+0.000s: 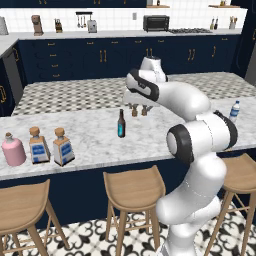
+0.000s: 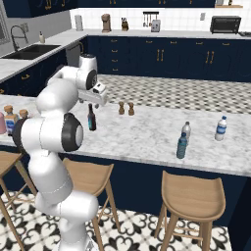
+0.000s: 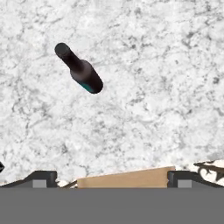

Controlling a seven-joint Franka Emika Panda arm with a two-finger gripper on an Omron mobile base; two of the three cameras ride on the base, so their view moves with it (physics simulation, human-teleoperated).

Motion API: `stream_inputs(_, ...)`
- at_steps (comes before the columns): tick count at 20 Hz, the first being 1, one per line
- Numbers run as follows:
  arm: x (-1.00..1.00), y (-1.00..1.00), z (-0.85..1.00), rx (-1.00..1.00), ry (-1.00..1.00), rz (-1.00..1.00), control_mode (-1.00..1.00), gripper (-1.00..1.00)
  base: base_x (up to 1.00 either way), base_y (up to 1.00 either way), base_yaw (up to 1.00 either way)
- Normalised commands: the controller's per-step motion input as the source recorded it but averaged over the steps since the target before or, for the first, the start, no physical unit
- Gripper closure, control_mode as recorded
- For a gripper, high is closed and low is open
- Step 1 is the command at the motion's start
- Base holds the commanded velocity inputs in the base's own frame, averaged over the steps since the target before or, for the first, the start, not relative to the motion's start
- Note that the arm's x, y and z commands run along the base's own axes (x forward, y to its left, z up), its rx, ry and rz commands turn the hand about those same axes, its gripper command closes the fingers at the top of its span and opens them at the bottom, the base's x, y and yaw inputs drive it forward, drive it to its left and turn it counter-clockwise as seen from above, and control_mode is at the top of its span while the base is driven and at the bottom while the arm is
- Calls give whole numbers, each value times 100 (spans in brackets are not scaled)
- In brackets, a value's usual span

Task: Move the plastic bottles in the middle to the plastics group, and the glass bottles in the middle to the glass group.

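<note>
Two cork-stoppered square bottles point(image 1: 39, 145) point(image 1: 62, 147) are standing side by side at the left end of the marble surface point(image 1: 95, 140), just right of the pink flask point(image 1: 13, 149). Well apart from them, near the middle of the surface, the dark bottle point(image 1: 121, 123) is standing upright on its own, its teal label facing the stools. Behind it, two small pepper mills point(image 1: 139, 110) are sitting close together.

Toward the right end, seen from the right base camera, the teal bottle point(image 2: 182, 145) is standing near the front edge, with the grey ribbed bottle point(image 2: 186, 131) just behind it and the blue-capped water bottle point(image 2: 221, 128) further right.

The claw point(image 3: 112, 178) is hanging above the surface with its jaws spread wide and nothing between them. From the hand camera, the dark bottle is showing from above, off to one side of the fingertips point(image 3: 42, 178), not between them, and clear of them. A wooden stool seat point(image 3: 127, 178) is peeking out past the surface's edge.
</note>
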Motion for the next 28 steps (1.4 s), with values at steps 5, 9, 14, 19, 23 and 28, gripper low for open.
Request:
stream_inputs(5, 44, 0, 0, 0, 0, 1, -100, -100, 0, 0, 0)
stream_inputs(9, 45, 6, 0, 0, 0, 2, -100, -100, 0, 0, 0)
stream_inputs(14, 59, 25, -7, 0, 0, 14, -100, -100, 0, 0, 0)
stream_inputs(19, 57, 28, -42, -5, 0, 21, -100, -100, 0, 0, 0)
stream_inputs(23, 60, 22, -62, -12, 0, 22, -100, -100, 0, 0, 0)
stream_inputs(28, 47, 20, -27, -6, 0, 16, -100, -100, 0, 0, 0)
